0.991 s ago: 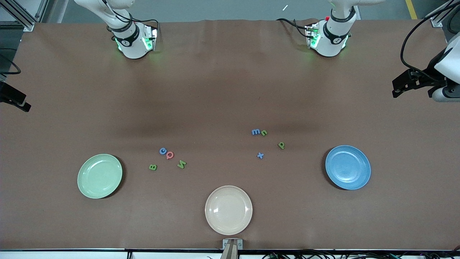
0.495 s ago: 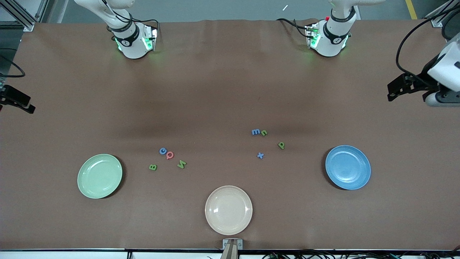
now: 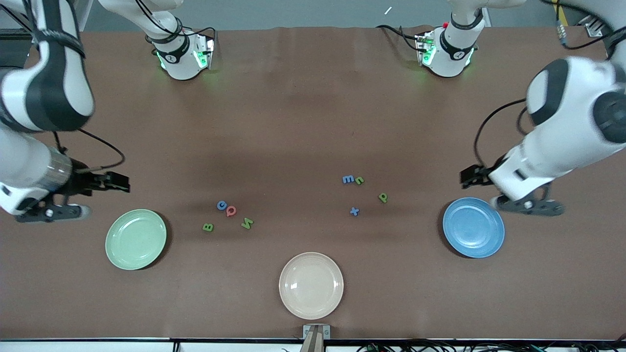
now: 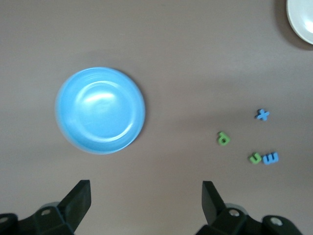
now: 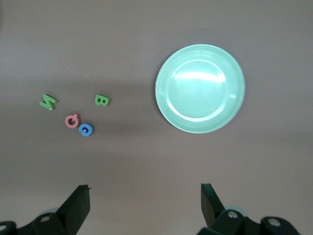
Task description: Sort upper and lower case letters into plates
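Observation:
Eight small letters lie in two groups. Blue c (image 3: 222, 205), pink Q (image 3: 231, 210), green B (image 3: 208, 227) and a green N-like letter (image 3: 247, 224) lie near the mint green plate (image 3: 136, 239). Blue m (image 3: 348, 179), a small green letter (image 3: 359, 180), green p (image 3: 383, 197) and blue x (image 3: 354, 211) lie near the blue plate (image 3: 473, 227). My right gripper (image 3: 51, 213) is open and empty over the table beside the mint plate (image 5: 200, 88). My left gripper (image 3: 527, 206) is open and empty over the table at the blue plate's (image 4: 100, 110) rim.
A cream-beige plate (image 3: 311, 285) sits near the table's front edge, between the two coloured plates, and shows in the left wrist view (image 4: 303, 19). Both robot bases (image 3: 182, 54) stand along the farthest table edge. Both plates hold nothing.
Both arms have swung in from the table's ends and now hang beside the mint and blue plates. The letters and plates have not moved.

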You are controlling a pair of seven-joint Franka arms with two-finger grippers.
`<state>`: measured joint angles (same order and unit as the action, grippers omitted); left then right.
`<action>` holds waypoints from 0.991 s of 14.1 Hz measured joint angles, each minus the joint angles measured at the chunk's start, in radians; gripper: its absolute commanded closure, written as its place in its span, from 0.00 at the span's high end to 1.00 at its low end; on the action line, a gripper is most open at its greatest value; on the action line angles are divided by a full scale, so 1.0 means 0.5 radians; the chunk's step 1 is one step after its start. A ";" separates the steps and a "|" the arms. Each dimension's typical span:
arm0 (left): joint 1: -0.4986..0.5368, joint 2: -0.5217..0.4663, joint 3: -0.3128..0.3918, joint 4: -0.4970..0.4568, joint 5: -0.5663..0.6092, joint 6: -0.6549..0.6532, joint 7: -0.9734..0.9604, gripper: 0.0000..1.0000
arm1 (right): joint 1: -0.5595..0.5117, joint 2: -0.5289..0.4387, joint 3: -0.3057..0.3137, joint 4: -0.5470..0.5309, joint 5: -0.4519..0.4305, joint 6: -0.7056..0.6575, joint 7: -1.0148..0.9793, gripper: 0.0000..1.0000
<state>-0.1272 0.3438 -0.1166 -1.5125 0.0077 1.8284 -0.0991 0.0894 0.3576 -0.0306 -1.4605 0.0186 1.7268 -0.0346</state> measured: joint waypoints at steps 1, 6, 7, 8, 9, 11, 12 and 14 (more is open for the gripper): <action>-0.054 0.086 -0.001 -0.002 0.000 0.069 -0.033 1.00 | 0.026 0.063 0.000 0.001 0.000 0.062 0.000 1.00; -0.225 0.406 -0.001 -0.038 0.001 0.337 -0.296 1.00 | 0.106 0.392 0.001 -0.005 0.002 0.332 0.011 1.00; -0.241 0.428 -0.001 -0.066 0.001 0.375 -0.389 0.99 | 0.120 0.467 0.001 -0.004 0.002 0.465 0.023 1.00; -0.257 0.434 -0.001 -0.113 0.001 0.411 -0.511 0.96 | 0.135 0.536 0.001 -0.003 0.002 0.580 0.060 1.00; -0.273 0.433 -0.001 -0.168 0.001 0.456 -0.637 0.91 | 0.149 0.596 0.001 -0.003 0.003 0.669 0.118 1.00; -0.313 0.432 -0.002 -0.296 0.001 0.609 -0.854 0.87 | 0.182 0.687 0.001 -0.003 0.003 0.800 0.246 1.00; -0.330 0.432 -0.002 -0.367 0.001 0.718 -0.960 0.85 | 0.203 0.721 0.002 -0.003 0.003 0.835 0.298 1.00; -0.346 0.433 -0.002 -0.507 0.001 0.945 -1.183 0.83 | 0.236 0.773 0.002 -0.002 0.003 0.861 0.352 1.00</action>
<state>-0.3004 0.5604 -0.1177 -1.7658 0.0082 2.3010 -0.6904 0.2073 0.7443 -0.0298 -1.4617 0.0201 2.1573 0.1416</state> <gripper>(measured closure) 0.128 0.000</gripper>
